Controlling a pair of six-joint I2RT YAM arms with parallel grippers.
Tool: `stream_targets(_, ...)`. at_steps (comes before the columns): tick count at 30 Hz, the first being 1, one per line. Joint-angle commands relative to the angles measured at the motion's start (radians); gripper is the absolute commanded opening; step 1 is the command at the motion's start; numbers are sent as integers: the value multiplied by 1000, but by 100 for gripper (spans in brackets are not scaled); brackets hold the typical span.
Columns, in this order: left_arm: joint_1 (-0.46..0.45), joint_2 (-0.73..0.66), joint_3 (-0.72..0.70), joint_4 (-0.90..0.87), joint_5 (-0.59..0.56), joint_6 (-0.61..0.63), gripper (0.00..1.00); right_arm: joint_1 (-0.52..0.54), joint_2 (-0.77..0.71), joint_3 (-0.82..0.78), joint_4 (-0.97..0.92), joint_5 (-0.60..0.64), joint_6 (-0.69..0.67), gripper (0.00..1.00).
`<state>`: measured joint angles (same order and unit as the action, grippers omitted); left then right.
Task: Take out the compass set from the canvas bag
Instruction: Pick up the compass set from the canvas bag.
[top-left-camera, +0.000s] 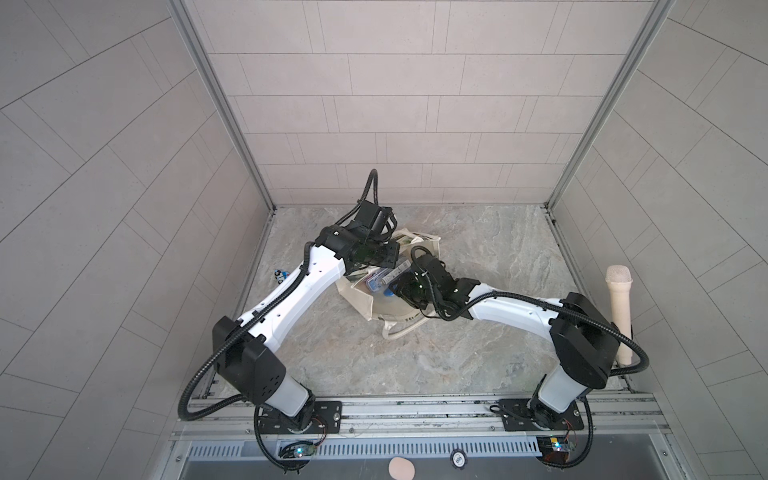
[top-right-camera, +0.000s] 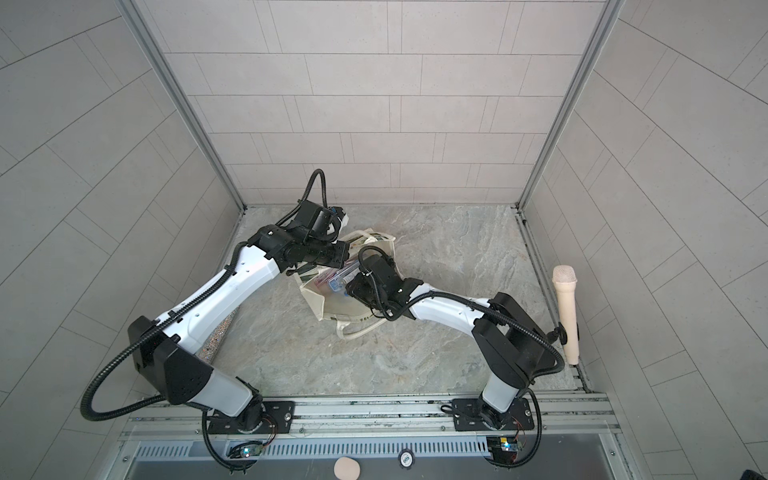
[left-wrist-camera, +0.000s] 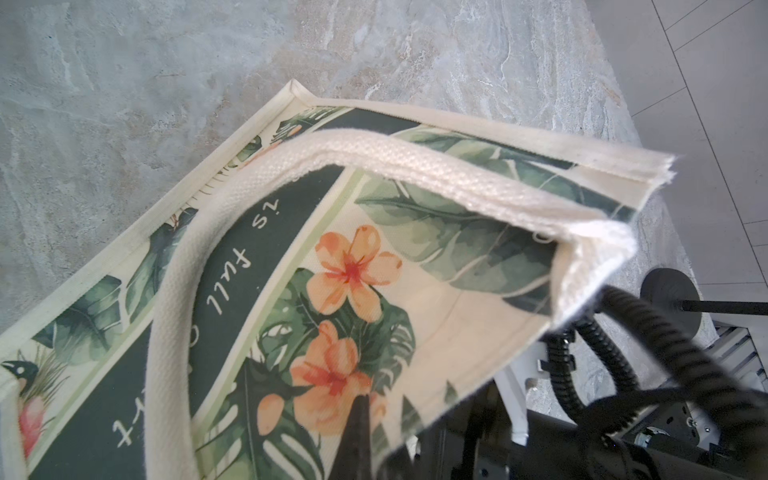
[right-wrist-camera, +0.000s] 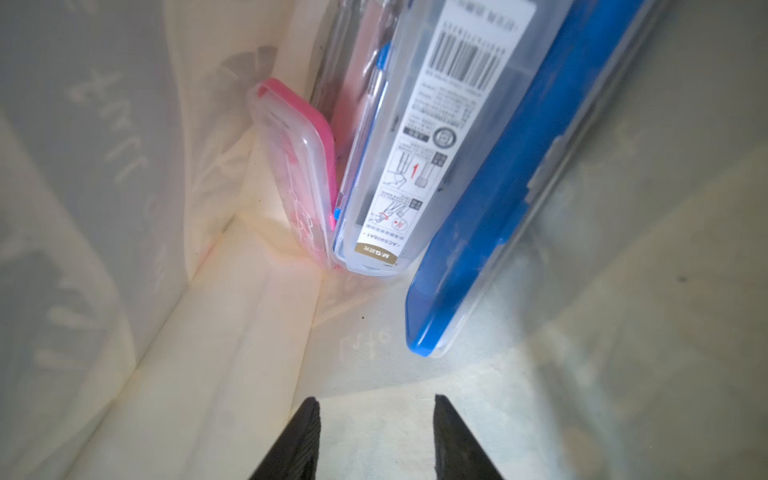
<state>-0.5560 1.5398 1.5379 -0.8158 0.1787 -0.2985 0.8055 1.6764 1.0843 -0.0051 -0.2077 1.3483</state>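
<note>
On marble counter (top-left-camera: 478, 249), one canvas bag (top-left-camera: 365, 307); inside, distinct only from right wrist, three cases (right-wrist-camera: 415, 166). Left jaws clamping canvas bag; right jaws narrowly apart, empty.

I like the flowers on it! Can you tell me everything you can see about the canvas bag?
The canvas bag is cream woven cloth. Its printed side shows green leaves, orange flowers and white handwriting on a dark band. One loop handle lies across the print. The bag rests on the stone-patterned table. The left gripper pinches its rim, and the right gripper reaches inside with open jaws. Inside lean a pink case, a clear case with a barcode label, and a blue case.
</note>
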Motion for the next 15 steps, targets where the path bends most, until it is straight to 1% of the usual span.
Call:
stream_targets(1, -9, -4, 0, -7, -7, -24, 0, -4, 16, -8, -7, 5, 49, 46)
stream_targets(6, -19, -12, -15, 9, -2, -36, 0, -9, 34, -5, -19, 39, 54, 41)
stream_targets(15, -32, -3, -19, 15, 11, -40, 0, -37, 109, -14, 28, 39, 89, 42)
